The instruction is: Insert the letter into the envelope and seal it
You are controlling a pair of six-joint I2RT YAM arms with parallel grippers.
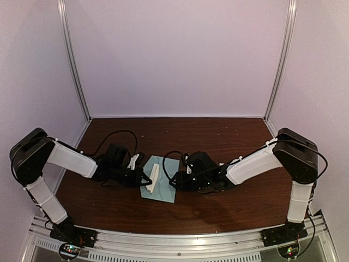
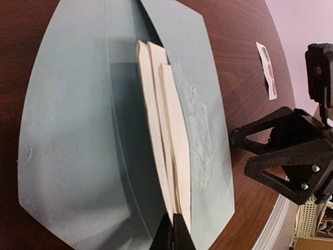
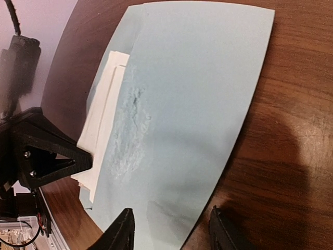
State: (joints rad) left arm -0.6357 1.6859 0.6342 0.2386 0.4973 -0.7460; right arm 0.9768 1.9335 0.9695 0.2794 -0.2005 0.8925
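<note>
The left gripper [image 2: 174, 237] is clamped on the folded letter [image 2: 166, 135], pinching the end that points toward the table's near edge. The cream sheet stands on its long edge over the envelope [image 2: 78, 130]. Its long axis runs roughly from the near edge of the table [image 1: 218, 136] toward the far edge, leaning slightly right.

The envelope lies flat around the middle of the table, toward the near edge and between the two arms. The letter's lower edge sits along the crease where the envelope's broad left panel meets the right panel, which carries a rough patch. I cannot tell whether that edge has entered the pocket.

The right gripper [image 3: 174, 229] is just to the envelope's right. Its jaws are apart over that side's edge and hold nothing. The insertion probably depends on the left arm, with the right arm nearest for steadying the envelope.
</note>
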